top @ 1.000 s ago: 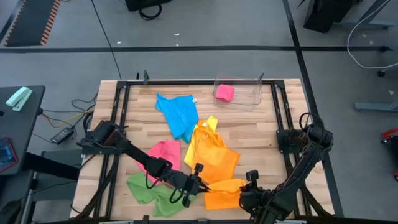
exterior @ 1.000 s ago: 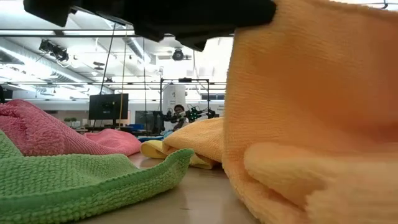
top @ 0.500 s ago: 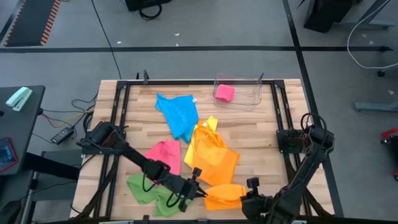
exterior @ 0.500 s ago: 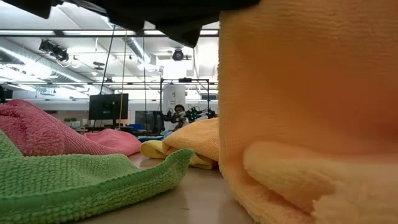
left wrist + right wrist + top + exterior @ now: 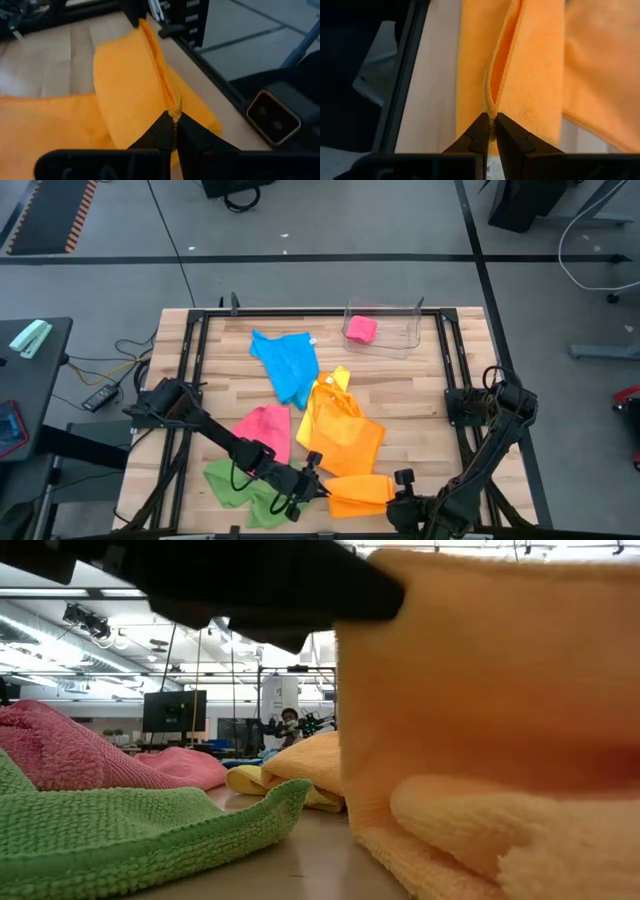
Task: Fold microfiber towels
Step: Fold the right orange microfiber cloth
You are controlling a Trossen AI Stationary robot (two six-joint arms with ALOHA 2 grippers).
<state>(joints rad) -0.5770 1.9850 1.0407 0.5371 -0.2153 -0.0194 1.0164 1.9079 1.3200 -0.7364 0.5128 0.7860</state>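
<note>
Holding one orange towel (image 5: 360,493) at the desk's front edge: left hand (image 5: 322,489) and right hand (image 5: 398,492), each pinched on a hem corner. Item: light, limp, non-slippery microfiber; best gripped at corners. Other towels lie mid-desk.

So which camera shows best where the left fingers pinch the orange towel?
The left wrist view: its fingers meet on the orange towel at a folded edge. The high view shows this pinch only small, the low view only from the side, the right wrist view the other pinch.
</note>
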